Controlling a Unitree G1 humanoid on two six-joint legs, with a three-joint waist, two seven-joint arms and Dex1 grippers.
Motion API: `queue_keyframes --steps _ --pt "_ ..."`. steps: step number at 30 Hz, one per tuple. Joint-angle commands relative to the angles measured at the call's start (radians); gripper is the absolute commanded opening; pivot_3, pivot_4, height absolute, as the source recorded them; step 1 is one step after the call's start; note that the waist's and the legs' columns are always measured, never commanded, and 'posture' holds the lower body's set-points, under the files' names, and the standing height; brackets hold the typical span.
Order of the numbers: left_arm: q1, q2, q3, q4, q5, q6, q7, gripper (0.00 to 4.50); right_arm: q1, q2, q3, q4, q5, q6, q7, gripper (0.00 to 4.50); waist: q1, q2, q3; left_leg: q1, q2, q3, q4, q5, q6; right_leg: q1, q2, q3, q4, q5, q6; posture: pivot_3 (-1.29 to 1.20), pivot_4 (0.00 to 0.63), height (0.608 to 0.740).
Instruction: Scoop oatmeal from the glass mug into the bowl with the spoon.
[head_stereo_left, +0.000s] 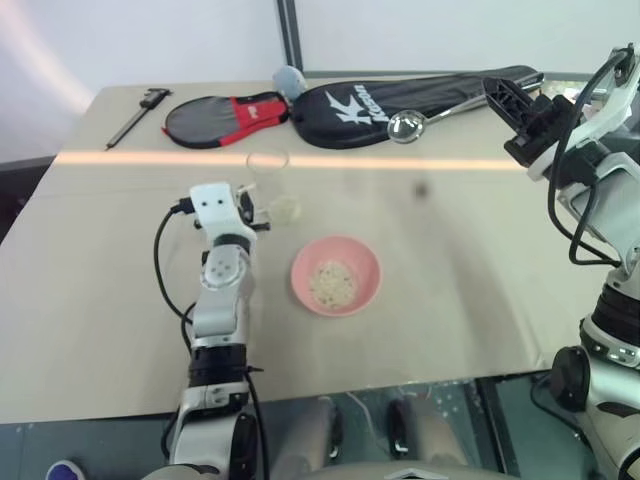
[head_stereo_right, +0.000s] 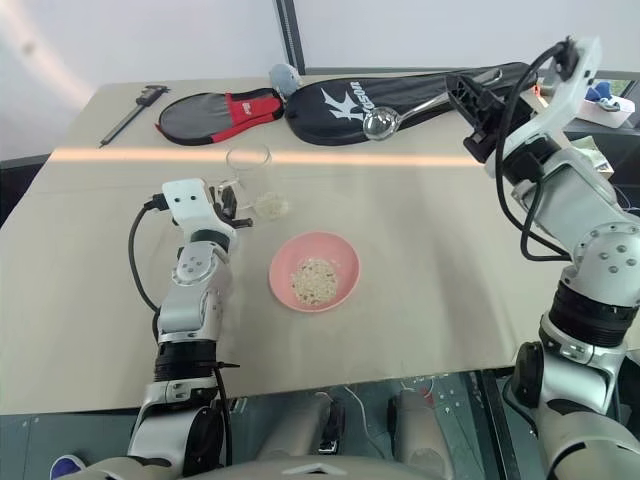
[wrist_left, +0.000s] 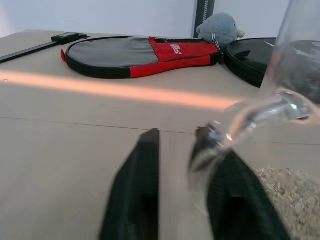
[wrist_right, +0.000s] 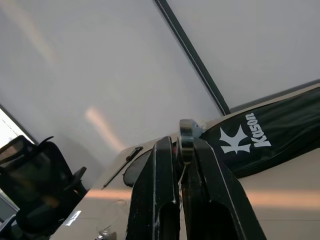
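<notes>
The glass mug (head_stereo_left: 268, 178) stands on the table just beyond the pink bowl (head_stereo_left: 302, 262), with oatmeal (head_stereo_left: 286, 208) in its bottom. More oatmeal (head_stereo_left: 332, 283) lies in the bowl. My left gripper (head_stereo_left: 257, 211) is level at the mug's left side. In the left wrist view its fingers (wrist_left: 142, 170) are drawn close together about the mug's thin handle (wrist_left: 212, 137). My right gripper (head_stereo_left: 497, 98) is raised at the far right, shut on the handle of the spoon (head_stereo_left: 407, 126). The spoon's empty bowl hangs out to the left, above the black cover.
At the table's far edge lie a black-and-red racket cover (head_stereo_left: 225, 118), a long black racket cover (head_stereo_left: 440, 95), a grey plush toy (head_stereo_left: 288, 79) and a dark caliper (head_stereo_left: 140, 112). The table's front edge (head_stereo_left: 300, 395) runs some way below the bowl.
</notes>
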Motion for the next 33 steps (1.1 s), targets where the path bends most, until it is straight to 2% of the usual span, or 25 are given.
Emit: queue_keyframes --steps 1,9,17,23,33 --pt "-0.015 0.011 0.0 -0.001 0.023 -0.029 0.008 0.06 0.003 -0.017 -0.005 -0.046 0.014 -0.025 0.002 0.0 0.001 0.0 0.0 0.0 0.0 0.0 0.0 0.0 0.0 0.0 0.0 0.0 0.0 0.0 0.0 0.0 0.15 0.74" --pt "-0.031 0.025 0.009 0.005 0.006 -0.077 -0.016 0.06 -0.026 -0.021 0.054 -0.059 -0.021 -0.019 0.028 0.0 0.0 0.0 0.0 0.0 0.0 0.0 0.0 0.0 0.0 0.0 0.0 0.0 0.0 0.0 0.0 0.0 0.15 0.74" --pt "-0.145 0.116 -0.05 0.043 0.063 -0.184 -0.099 0.06 -0.214 0.076 0.225 -0.026 -0.083 -0.023 0.109 0.0 0.001 0.0 0.0 -0.001 0.0 0.0 0.0 0.0 0.0 -0.002 0.001 0.0 0.0 0.0 0.0 0.0 0.15 0.74" --pt "-0.204 0.15 -0.101 0.081 0.084 -0.322 -0.193 0.06 -0.313 0.139 0.353 0.06 -0.258 -0.053 0.224 0.0 -0.002 0.0 0.0 -0.002 -0.002 -0.001 0.0 0.0 0.0 -0.002 -0.001 -0.001 -0.001 0.0 0.0 0.0 0.15 0.74" --pt "-0.185 0.166 -0.085 0.036 0.046 -0.396 -0.287 0.06 -0.34 0.142 0.402 0.096 -0.428 -0.054 0.336 0.0 -0.005 0.0 0.0 -0.002 -0.002 -0.001 0.0 0.0 0.0 -0.002 -0.001 -0.001 0.0 0.0 0.0 0.0 0.15 0.74"
